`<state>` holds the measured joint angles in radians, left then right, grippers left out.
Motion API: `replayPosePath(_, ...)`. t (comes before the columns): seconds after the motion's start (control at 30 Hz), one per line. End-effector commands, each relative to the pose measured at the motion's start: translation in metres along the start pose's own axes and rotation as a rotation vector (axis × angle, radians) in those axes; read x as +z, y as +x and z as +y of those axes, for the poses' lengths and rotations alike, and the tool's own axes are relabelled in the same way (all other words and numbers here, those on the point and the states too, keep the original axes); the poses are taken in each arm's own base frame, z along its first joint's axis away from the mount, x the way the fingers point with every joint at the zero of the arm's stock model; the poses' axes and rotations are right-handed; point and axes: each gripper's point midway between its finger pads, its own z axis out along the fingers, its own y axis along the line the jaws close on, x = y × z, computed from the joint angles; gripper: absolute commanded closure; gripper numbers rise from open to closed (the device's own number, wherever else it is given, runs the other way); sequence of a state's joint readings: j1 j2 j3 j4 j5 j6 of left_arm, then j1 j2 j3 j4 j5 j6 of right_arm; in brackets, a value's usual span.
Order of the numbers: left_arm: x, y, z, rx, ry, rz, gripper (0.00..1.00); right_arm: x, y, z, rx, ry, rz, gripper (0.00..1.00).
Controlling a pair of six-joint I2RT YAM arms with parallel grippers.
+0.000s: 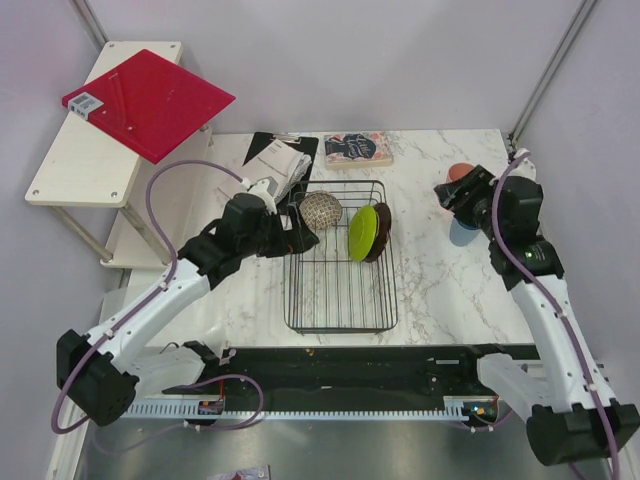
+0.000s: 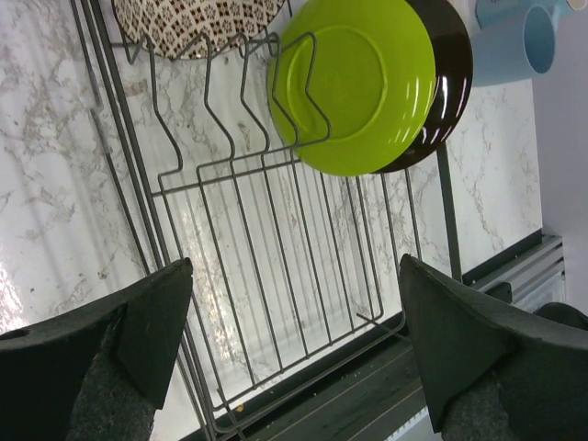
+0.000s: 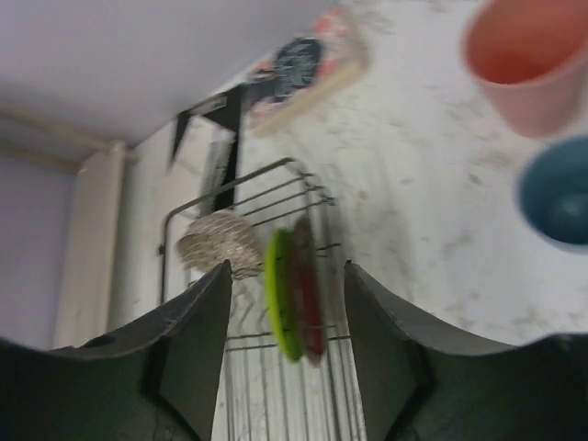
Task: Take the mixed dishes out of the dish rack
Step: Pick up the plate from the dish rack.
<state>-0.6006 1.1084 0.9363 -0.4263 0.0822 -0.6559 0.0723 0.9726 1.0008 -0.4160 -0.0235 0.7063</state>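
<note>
The black wire dish rack (image 1: 340,300) lies mid-table. At its far end stand a speckled bowl (image 1: 321,211), a lime green plate (image 1: 362,232) and a dark-backed plate (image 1: 382,230), all on edge. My left gripper (image 1: 297,238) is open and empty at the rack's left rim beside the bowl. Its wrist view shows the rack (image 2: 276,276), green plate (image 2: 354,87), dark plate (image 2: 452,83), bowl (image 2: 193,23) and light blue mug (image 2: 514,41). My right gripper (image 1: 447,193) is open and empty, above the table right of the rack, by the pink cup (image 3: 524,60) and darker blue cup (image 3: 556,188).
A book (image 1: 358,149) and black-and-white papers (image 1: 280,155) lie behind the rack. A red square board (image 1: 150,100) rests on the white shelf (image 1: 60,165) at far left. The table's black front rail (image 1: 380,365) runs along the near edge.
</note>
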Motion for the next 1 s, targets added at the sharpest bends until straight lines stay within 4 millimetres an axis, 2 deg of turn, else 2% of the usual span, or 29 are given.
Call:
replayPosePath(0.0,0.004,-0.028,-0.003,0.103,-0.060,-0.066,0.00,-0.025,0.019,0.085,-0.161,-0.354,0.021,0.39)
replayPosePath(0.07,0.010,-0.033,0.008,0.136,-0.139,-0.075,0.01,-0.030,0.040,0.097,-0.202,-0.399,0.069,0.38)
replayPosePath(0.13,0.011,-0.046,0.005,0.155,-0.169,-0.099,0.00,-0.027,0.057,0.094,-0.231,-0.395,0.092,0.38)
replayPosePath(0.17,0.016,-0.050,0.014,0.178,-0.223,-0.103,0.01,-0.029,0.066,0.098,-0.243,-0.414,0.101,0.38)
replayPosePath(0.23,0.020,-0.066,0.013,0.211,-0.259,-0.134,0.00,-0.025,0.084,0.090,-0.250,-0.407,0.126,0.38)
replayPosePath(0.27,0.029,-0.070,0.023,0.247,-0.317,-0.130,0.00,-0.023,0.097,0.087,-0.256,-0.415,0.143,0.38)
replayPosePath(0.3,0.031,-0.081,0.019,0.257,-0.327,-0.152,0.01,-0.022,0.102,0.085,-0.259,-0.418,0.151,0.38)
replayPosePath(0.37,0.044,-0.086,0.024,0.285,-0.364,-0.147,0.01,-0.020,0.117,0.082,-0.267,-0.427,0.172,0.38)
replayPosePath(0.47,0.055,-0.097,0.009,0.279,-0.311,-0.180,0.02,-0.017,0.128,0.077,-0.295,-0.423,0.183,0.38)
replayPosePath(0.6,0.063,-0.090,-0.016,0.258,-0.203,-0.199,0.03,-0.013,0.129,0.071,-0.337,-0.396,0.180,0.38)
replayPosePath(0.77,0.076,-0.068,-0.035,0.266,-0.148,-0.157,0.04,0.001,0.135,0.060,-0.369,-0.331,0.202,0.38)
replayPosePath(0.83,0.080,-0.057,-0.047,0.288,-0.130,-0.138,0.04,0.006,0.131,0.054,-0.354,-0.286,0.179,0.38)
replayPosePath(0.97,0.087,-0.035,-0.067,0.358,-0.139,-0.142,0.06,0.000,0.113,0.055,-0.323,-0.267,0.099,0.38)
